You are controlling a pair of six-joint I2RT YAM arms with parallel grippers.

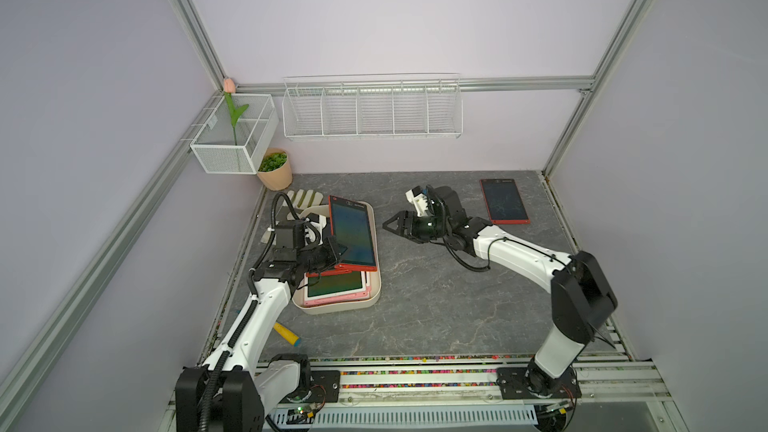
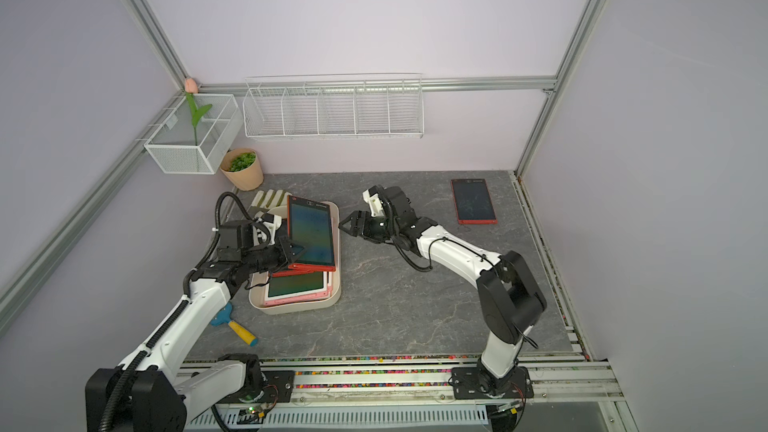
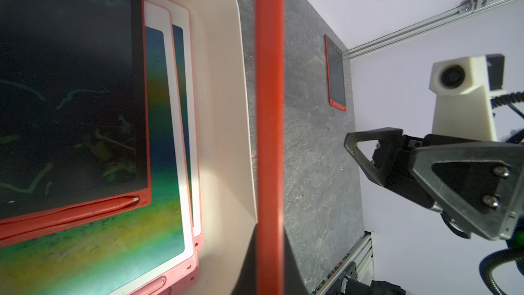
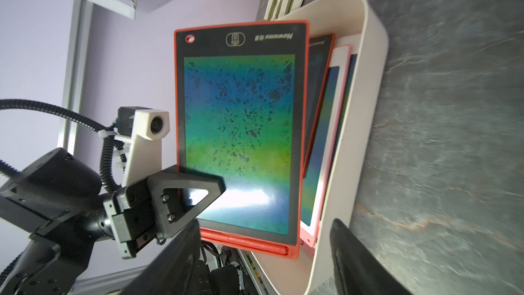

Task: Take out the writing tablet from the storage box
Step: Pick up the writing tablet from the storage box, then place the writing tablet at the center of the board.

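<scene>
My left gripper (image 1: 338, 253) is shut on the lower left corner of a red-framed writing tablet (image 1: 352, 232) and holds it tilted up over the cream storage box (image 1: 332, 308). The left wrist view shows that tablet edge-on as a red strip (image 3: 269, 109) between the jaws. Under it in the box lie another red tablet and pink-framed ones (image 1: 336, 286). My right gripper (image 1: 390, 224) stands open just right of the box and points at the raised tablet (image 4: 238, 137). Its two fingers frame the tablet's lower edge and the box wall (image 4: 365, 109) without touching them.
Another red tablet (image 1: 503, 201) lies flat at the table's back right. A plant pot (image 1: 276, 170) and a striped glove-like item (image 1: 305, 198) sit behind the box. Wire baskets (image 1: 372, 108) hang on the back wall. A yellow-handled tool (image 1: 286, 334) lies near the left arm.
</scene>
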